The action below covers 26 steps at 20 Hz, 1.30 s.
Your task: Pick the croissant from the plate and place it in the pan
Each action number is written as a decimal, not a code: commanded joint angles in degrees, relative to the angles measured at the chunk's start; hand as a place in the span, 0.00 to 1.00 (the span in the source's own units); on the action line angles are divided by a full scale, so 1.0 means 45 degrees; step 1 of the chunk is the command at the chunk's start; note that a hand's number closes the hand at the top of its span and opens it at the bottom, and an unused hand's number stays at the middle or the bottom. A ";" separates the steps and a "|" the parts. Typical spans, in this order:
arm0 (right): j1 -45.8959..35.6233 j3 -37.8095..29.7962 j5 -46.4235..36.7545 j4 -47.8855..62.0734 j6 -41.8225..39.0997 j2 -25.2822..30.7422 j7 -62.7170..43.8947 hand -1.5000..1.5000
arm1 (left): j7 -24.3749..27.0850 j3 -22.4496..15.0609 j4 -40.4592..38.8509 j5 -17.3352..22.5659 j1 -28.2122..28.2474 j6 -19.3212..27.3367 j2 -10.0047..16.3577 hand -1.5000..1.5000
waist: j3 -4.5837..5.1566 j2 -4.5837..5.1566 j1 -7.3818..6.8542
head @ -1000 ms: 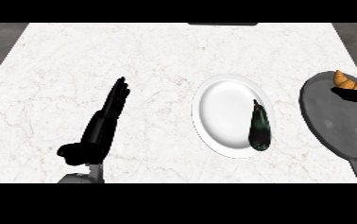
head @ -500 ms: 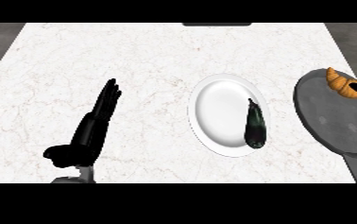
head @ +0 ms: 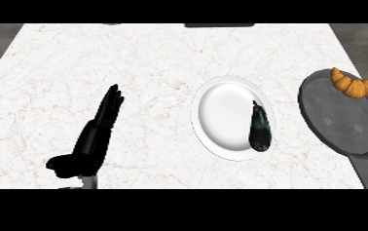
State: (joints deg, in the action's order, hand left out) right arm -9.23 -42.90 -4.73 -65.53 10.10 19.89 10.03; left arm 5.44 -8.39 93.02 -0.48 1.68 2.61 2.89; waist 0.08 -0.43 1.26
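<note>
At the view's right edge, the croissant (head: 349, 84) was seen lying on the grey pan (head: 336, 127), apart from the white plate (head: 221, 113), on which a dark elongated object (head: 260, 127) was laid. The left hand (head: 97, 133) was held at lower left, fingers straight, nothing grasped.

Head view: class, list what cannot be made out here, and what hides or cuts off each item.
Right hand: not in the head view at all.
Pan: right part cut off by the right edge.
Croissant: in the pan, its right tip cut by that edge.
Dark long thing on the plate: too dark to name.
Left hand: forearm mostly lost at the lower edge.
</note>
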 commanded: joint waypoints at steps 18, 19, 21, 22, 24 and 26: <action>0.6243 0.0859 0.0312 -0.8008 -0.1756 -0.3245 -0.0574 0.00 | -0.0434 0.0467 -0.0404 -0.0146 -0.0778 -0.0517 0.0022 0.50 | -0.0014 0.0087 -0.0231; 0.6224 0.0777 0.0297 -0.7752 -0.1666 -0.3407 -0.0208 0.00 | -0.0626 0.0278 0.0751 -0.0020 0.0014 -0.0549 0.0001 0.50 | -0.0016 0.0082 -0.0258; 0.6423 0.0899 0.0199 -0.8465 -0.1577 -0.3732 -0.0829 0.00 | -0.0200 0.0565 -0.0607 -0.0109 -0.0922 -0.0520 -0.0164 0.50 | -0.0014 0.0089 -0.0222; 0.6244 0.0772 -0.0168 -0.7939 -0.1625 -0.3112 -0.0852 0.00 | -0.0611 0.0649 0.0193 0.0163 -0.0522 -0.0633 -0.0008 0.50 | -0.0015 0.0088 -0.0251; 0.5934 0.0681 -0.0301 -0.6991 -0.1465 -0.3119 -0.0181 0.00 | 0.0478 0.0526 -0.0676 -0.0108 -0.0421 -0.0774 -0.0129 0.50 | -0.0016 0.0092 -0.0248; 0.5622 0.0364 -0.0037 -0.6048 -0.1593 -0.2720 0.0188 0.00 | 0.0853 0.0866 -0.1579 -0.0028 -0.0990 -0.0752 -0.0195 0.50 | -0.0017 0.0098 -0.0235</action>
State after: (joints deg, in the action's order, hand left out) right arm 17.27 -39.55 -5.16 -97.82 3.45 5.58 8.65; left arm 6.76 -6.46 90.42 -1.15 -0.24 0.10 1.81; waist 0.02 -0.03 0.16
